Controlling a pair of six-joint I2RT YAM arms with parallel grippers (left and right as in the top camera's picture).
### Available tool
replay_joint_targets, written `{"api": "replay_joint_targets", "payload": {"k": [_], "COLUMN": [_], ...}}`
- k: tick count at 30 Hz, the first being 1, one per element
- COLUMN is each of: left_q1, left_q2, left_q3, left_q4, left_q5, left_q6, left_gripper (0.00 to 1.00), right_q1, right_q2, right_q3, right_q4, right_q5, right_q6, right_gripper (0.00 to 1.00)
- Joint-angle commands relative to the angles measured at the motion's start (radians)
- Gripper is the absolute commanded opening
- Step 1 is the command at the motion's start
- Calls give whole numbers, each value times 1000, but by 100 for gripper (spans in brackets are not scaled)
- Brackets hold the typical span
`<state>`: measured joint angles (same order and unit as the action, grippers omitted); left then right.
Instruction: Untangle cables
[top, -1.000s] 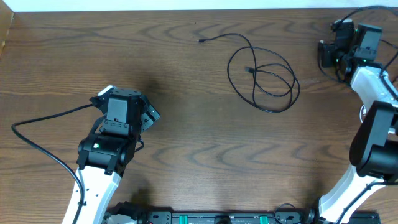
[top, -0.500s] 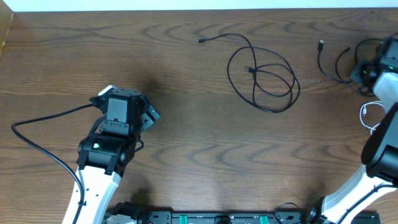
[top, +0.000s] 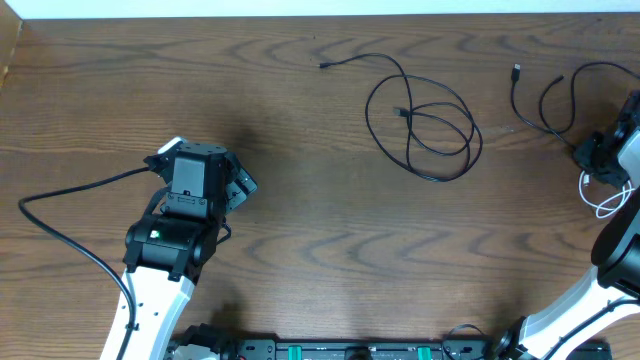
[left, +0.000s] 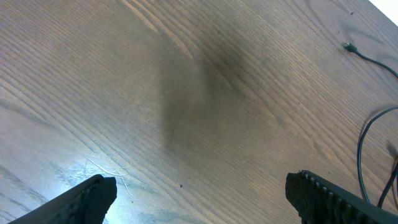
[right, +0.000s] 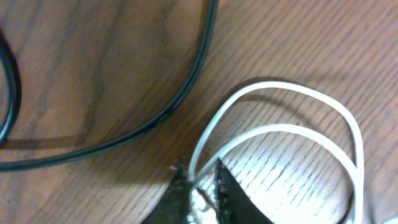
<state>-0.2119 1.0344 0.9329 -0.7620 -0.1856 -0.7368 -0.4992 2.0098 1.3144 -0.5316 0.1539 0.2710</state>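
Nearest you, your left gripper (left: 200, 186) hangs over bare table (top: 330, 260) with its fingers spread wide and nothing between them; it has no part in the work yet. At the right-hand edge, your right gripper (right: 202, 186) is down at the wood with its tips pinched together on a strand of the white cable (right: 283, 127), whose two loops fan out from the pinch and lie flat. Just beside those loops, but not crossing them in the wrist view, runs the second black cable (right: 186, 84); from above it curls away toward the far right corner and ends in a plug that lies free. Whether it passes under the white one anywhere beneath the gripper, you cannot tell. Farther off, past the middle of the table, the coiled black cable (top: 430, 117) lies well apart from the other two, with its long tail reaching toward the far edge. I judge the task largely along: the three cables look separated from one another, each in its own patch. What seems left is to draw the white cable clear of its black neighbour so no doubt remains, and perhaps to open out the middle coil, which laps over itself in several turns. Your idle left arm is well placed for that coil.
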Motion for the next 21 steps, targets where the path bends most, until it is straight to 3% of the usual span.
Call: {"api": "replay_joint_targets", "payload": {"k": [1,11,21], "left_q1": [4,4,4], "left_q2": [3,3,3], "left_q3": [13,13,13], "left_q4": [-5,-5,-5], "left_q5": [-6,-6,-6], "left_q6": [-5,-5,-6], "left_gripper": [94,94,94], "right_q1": [2,23,163], "right_q2": [-19,-284,-533], "right_q3": [-6,-6,-6], "right_q4": [-9,53,333], "right_q5": [3,-214,-486], "right_q6": [13,13,13], "right_gripper": [7,14,25]}}
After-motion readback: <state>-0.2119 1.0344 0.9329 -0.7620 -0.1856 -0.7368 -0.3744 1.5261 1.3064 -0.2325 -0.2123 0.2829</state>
